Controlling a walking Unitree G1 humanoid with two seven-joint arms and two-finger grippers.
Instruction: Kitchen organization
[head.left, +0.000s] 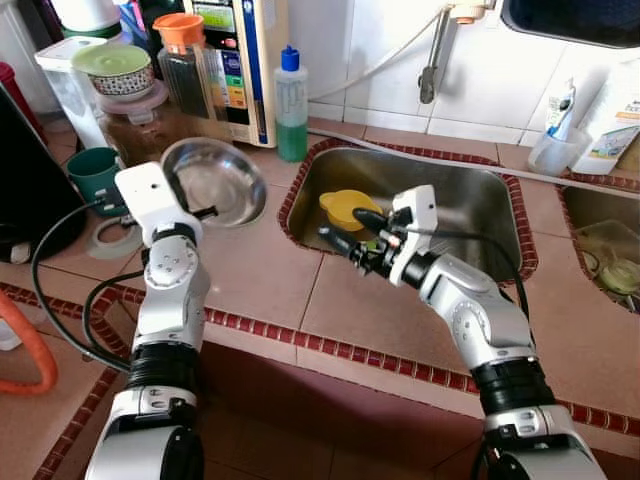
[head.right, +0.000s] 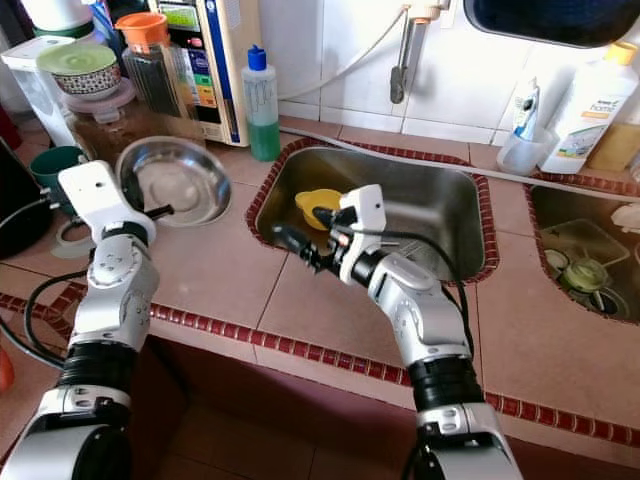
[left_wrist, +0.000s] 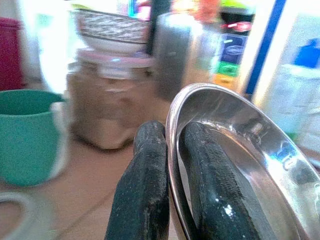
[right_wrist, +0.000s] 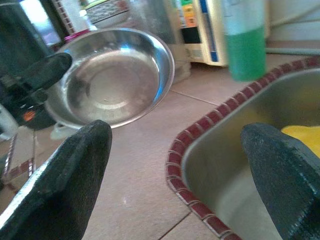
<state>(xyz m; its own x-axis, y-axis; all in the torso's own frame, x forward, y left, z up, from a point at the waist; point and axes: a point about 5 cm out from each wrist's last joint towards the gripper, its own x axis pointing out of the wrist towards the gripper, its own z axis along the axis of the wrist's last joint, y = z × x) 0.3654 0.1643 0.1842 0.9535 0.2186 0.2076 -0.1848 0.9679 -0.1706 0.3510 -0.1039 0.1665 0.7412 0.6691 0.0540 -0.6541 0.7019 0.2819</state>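
1. Our left pincer (head.left: 205, 212) is clamped on the rim of the steel bowl (head.left: 215, 178), held tilted above the bench (head.left: 260, 270), left of centre frame.
2. Our right pincer (head.left: 352, 232) hangs spread wide and empty over the sink (head.left: 480, 205) edge, mid-frame.
3. The yellow cup (head.left: 343, 207) lies in the sink just beyond the right pincer; that arm is nearer.

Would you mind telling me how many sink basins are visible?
2: the main steel basin holding a yellow cup, and a second basin at the robot's far right, partly cut off.
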